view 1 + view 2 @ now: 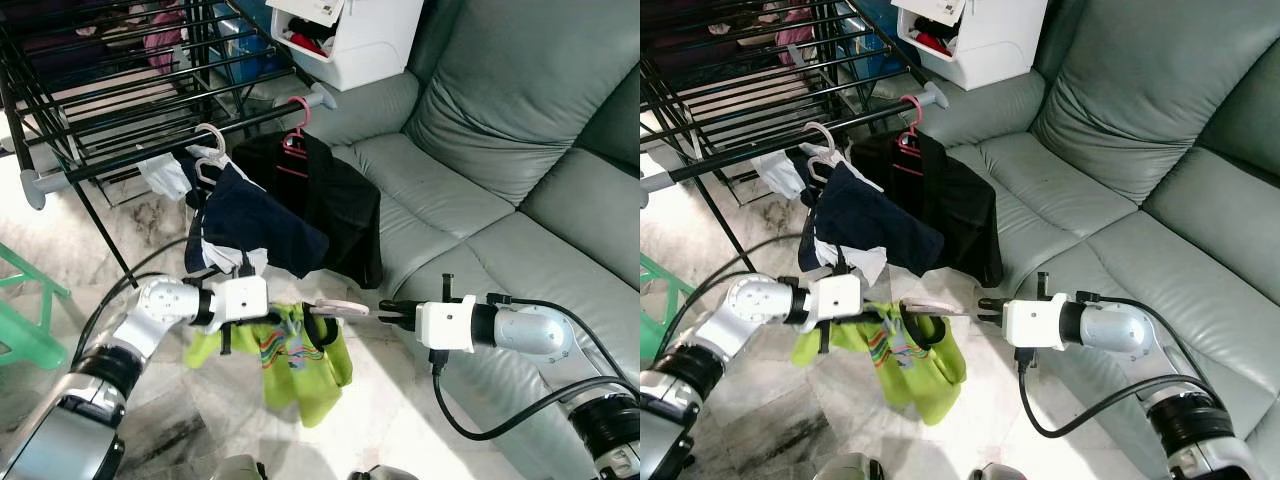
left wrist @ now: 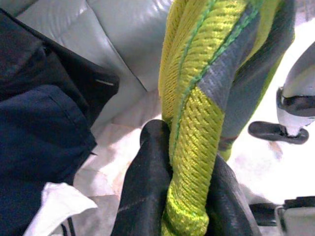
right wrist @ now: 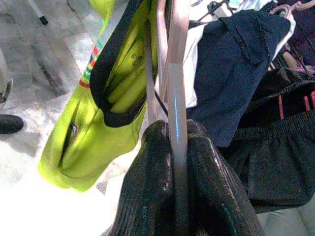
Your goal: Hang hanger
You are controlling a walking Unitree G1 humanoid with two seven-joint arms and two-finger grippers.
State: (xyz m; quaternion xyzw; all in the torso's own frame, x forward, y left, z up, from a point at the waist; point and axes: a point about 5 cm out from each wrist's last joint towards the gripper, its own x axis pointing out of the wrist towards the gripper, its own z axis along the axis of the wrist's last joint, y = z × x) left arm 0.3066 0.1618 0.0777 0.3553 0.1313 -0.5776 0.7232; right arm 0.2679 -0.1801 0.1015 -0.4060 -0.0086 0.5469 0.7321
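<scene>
A lime-green garment point(image 1: 300, 365) with a dark neckline hangs low between my two arms, above the floor. Its pale pink hanger point(image 1: 338, 308) pokes out of the neck opening toward my right. My right gripper point(image 1: 385, 312) is shut on the hanger. My left gripper point(image 1: 275, 312) is shut on the garment's shoulder point(image 2: 189, 162), the cloth bunched between its black fingers. Behind and above stands the black drying rack point(image 1: 130, 90), with a navy garment point(image 1: 255, 225) on a white hanger point(image 1: 210, 150) and a black garment point(image 1: 335, 210) on a pink hanger point(image 1: 296, 125) hung from its front rail.
A grey-green leather sofa point(image 1: 520, 150) runs along my right, close beside my right arm. A white storage box point(image 1: 350, 35) sits behind the rack's end. A green stool point(image 1: 25, 320) stands at the far left on the marble floor point(image 1: 150, 400).
</scene>
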